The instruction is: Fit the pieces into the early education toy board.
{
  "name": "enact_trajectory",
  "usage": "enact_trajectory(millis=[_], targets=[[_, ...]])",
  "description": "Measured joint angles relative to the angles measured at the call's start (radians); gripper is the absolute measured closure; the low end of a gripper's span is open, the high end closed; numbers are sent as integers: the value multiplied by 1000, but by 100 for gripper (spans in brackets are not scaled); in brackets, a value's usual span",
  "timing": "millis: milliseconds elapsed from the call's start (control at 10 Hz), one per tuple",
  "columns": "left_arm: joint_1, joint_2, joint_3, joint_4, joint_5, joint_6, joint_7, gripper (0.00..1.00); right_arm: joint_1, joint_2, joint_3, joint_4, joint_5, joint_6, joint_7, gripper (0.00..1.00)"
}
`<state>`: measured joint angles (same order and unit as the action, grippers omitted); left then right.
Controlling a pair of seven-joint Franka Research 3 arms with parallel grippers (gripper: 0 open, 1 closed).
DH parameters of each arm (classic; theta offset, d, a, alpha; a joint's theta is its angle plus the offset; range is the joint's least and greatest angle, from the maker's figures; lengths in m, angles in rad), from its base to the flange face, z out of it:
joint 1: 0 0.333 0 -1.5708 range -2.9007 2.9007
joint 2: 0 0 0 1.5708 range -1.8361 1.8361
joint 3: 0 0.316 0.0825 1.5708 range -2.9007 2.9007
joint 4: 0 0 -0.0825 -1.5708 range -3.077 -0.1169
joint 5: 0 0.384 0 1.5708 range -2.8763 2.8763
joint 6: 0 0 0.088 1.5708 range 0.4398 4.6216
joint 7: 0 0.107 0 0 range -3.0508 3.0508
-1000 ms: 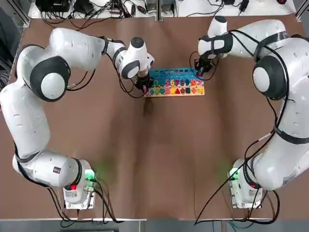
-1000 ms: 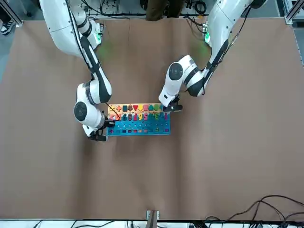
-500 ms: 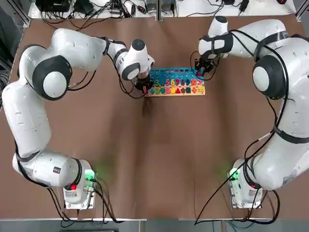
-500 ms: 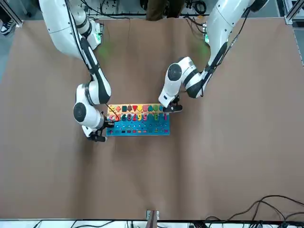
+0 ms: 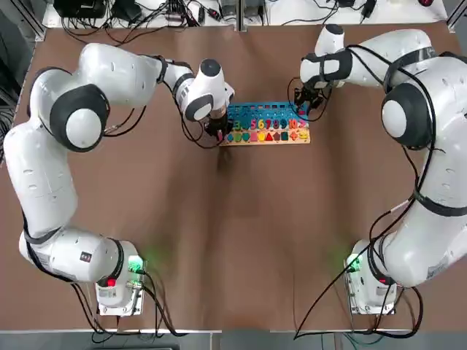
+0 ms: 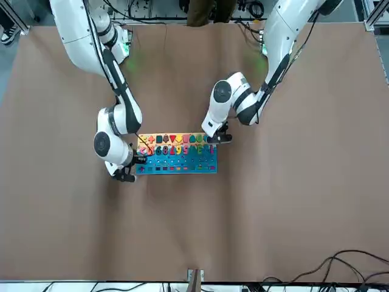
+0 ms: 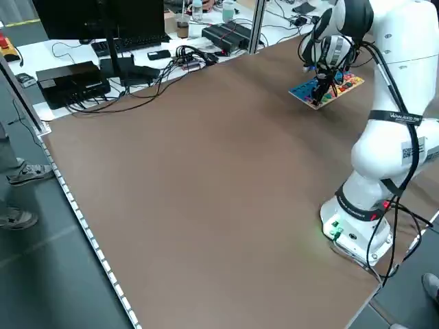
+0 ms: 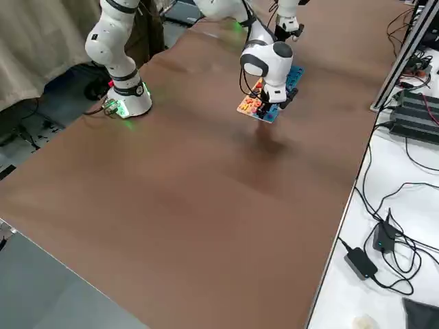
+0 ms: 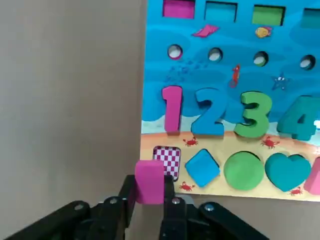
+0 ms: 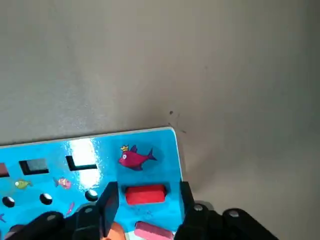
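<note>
**Pink square poised over its slot**

The early education toy board (image 5: 266,123) lies flat between both arms. At its one end the left gripper (image 9: 149,196) pinches a pink square piece (image 9: 149,175) just above the checkered recess (image 9: 166,159) (a slight offset shows). Lowered skewed, the piece could catch the recess edge or nudge the board. At the opposite end, the right gripper (image 10: 145,200) stands with fingers parted around a seated red piece (image 10: 145,194); lifting carelessly might drag it out.

Left wrist view: early education toy board (image 9: 220,100) cut off at the picture's edges; pink piece (image 9: 149,175) covers part of the checkered square slot (image 9: 167,159). Overhead view: board pieces small but distinguishable; left gripper (image 5: 214,130) fingers hidden under wrist.
</note>
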<state>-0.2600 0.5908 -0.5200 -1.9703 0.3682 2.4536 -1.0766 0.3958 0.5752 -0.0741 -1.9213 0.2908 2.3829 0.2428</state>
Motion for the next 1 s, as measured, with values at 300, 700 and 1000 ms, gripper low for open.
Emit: enact_trajectory(millis=[300, 700, 1000], targets=[[-9, 1, 0, 0, 2, 0, 0, 74, -3, -20, 0, 22, 0, -49, 2, 38], [-11, 25, 0, 27, 25, 0, 0, 74, -69, -198, -5, 40, -160, -196, 3, 31], [-11, 37, 0, 37, 37, 1, 0, 74, -146, -345, -6, 40, -257, -306, -23, 20]])
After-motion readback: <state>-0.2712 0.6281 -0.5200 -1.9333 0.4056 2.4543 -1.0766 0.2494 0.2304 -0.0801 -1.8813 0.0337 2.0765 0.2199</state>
